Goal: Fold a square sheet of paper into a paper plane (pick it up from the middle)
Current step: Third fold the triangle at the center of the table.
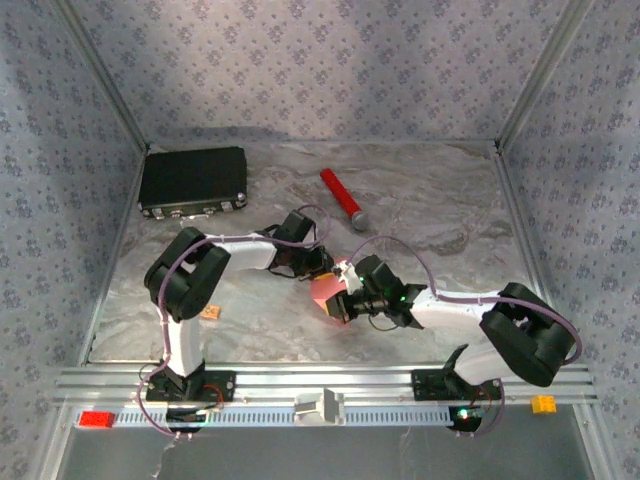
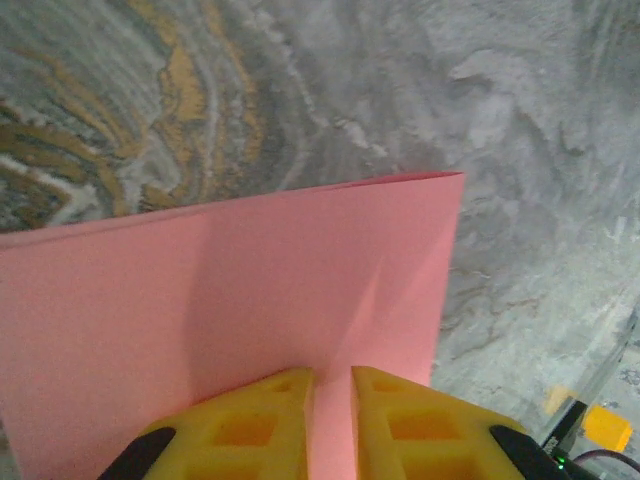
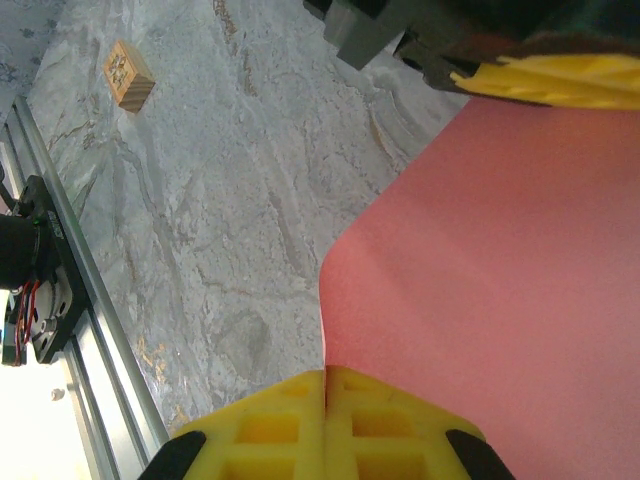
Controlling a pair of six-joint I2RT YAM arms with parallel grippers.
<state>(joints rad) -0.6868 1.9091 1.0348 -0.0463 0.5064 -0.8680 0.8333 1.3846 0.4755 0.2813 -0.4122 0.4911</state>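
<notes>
As left gripper (image 2: 331, 382) closes over the paper (image 2: 250, 290), right gripper (image 3: 325, 378) pinches it.

Black case (image 1: 193, 181), red cylinder (image 1: 341, 198) and tan block (image 3: 128, 76) lie apart on marbled table (image 1: 450, 190).

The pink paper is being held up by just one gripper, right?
Yes. The pink paper is held up by the right gripper only. The left gripper is still open and only the right gripper pinches an edge, as the two wrist views show.
</notes>
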